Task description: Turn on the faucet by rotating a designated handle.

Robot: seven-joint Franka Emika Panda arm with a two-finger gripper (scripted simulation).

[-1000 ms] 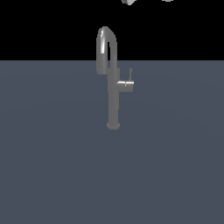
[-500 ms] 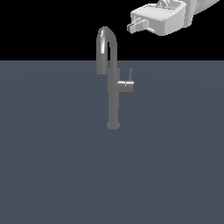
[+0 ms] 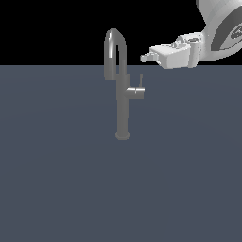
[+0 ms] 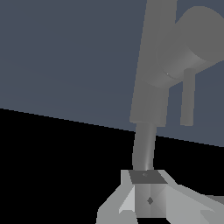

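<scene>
Exterior view: the faucet [image 3: 122,101] stands upright on the grey counter [image 3: 56,179], its handle [image 3: 140,81] a thin lever pointing up from a stub on the column's right side. At upper right, the robot's pincer [image 3: 143,58] hangs apart from the handle, fingertips aimed leftward, apparently lined up for an approach. Whether its fingers are parted or closed cannot be told.
</scene>
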